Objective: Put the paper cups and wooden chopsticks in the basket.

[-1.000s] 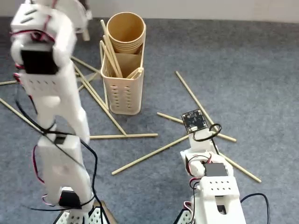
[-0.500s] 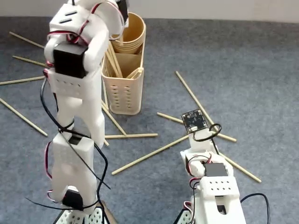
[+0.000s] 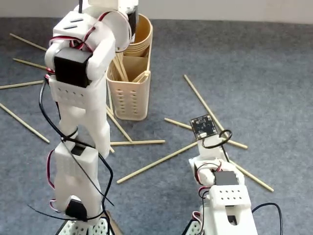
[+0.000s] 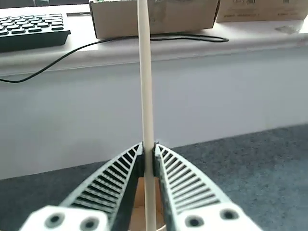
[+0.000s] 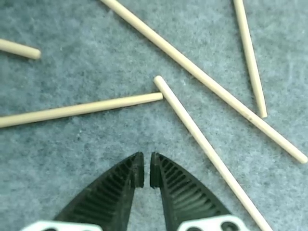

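L arm point(image 3: 80, 122) stands tall from its base at the near table edge, upper links raised & leaning fwd, wrist up at the far edge of the high view. L gripper point(image 4: 148, 150) points roughly level, out across the table (not down), jaws clamped tight on a chopstick point(image 4: 145, 72) that runs upright betw. the ribbed black fingers point(image 4: 115, 178). R arm point(image 3: 222, 196) sits folded low, close to its base, wrist cam board point(image 3: 204, 126) facing up. R gripper point(image 5: 144, 164) points down at the surface, jaws together w/ just a hairline gap.
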Action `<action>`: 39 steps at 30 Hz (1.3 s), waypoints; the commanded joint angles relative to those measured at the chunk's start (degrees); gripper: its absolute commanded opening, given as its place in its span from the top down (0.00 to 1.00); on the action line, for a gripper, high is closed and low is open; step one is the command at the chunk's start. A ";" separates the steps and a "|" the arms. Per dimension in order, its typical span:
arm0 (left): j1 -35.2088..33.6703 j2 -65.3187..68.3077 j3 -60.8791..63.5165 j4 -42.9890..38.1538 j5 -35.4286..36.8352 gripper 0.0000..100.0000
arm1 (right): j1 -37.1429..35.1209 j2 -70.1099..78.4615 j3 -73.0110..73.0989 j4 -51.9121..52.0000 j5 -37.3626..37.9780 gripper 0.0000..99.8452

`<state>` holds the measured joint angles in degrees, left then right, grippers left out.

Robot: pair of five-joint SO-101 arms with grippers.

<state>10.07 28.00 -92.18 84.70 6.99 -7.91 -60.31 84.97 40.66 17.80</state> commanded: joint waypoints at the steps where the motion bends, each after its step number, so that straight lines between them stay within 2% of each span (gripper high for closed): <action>1: -2.77 -2.51 -3.30 1.58 -1.85 1.00 | -0.40 -0.84 -0.31 -0.75 0.79 0.95; 8: -2.95 -1.98 -3.30 1.32 -2.29 1.00 | -0.40 -0.84 -0.31 -0.75 0.79 0.95; 12: -2.95 1.01 -3.30 -7.30 -7.30 1.00 | -0.40 -0.84 -0.31 -0.75 0.79 0.95; 16: -2.95 2.59 -3.30 -13.71 -7.47 0.99 | -0.40 -0.84 -0.31 -0.75 0.79 0.95; 28: -2.86 3.03 -3.30 -11.87 -7.38 0.99 | -0.40 -0.84 -0.31 -0.75 0.79 0.95; 30: -2.95 3.12 -3.21 -11.87 -7.38 0.96 | -0.40 -0.84 -0.31 -0.75 0.79 0.95; 34: -2.95 3.03 -3.21 -11.87 -7.30 0.84 | -0.40 -0.84 -0.31 -0.75 0.79 0.95; 39: -4.44 2.77 -3.21 -11.96 -7.30 0.85 | -0.40 -0.84 -0.31 -0.75 0.79 0.95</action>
<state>7.87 31.43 -92.18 72.84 0.22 -8.00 -60.31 84.97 40.66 17.80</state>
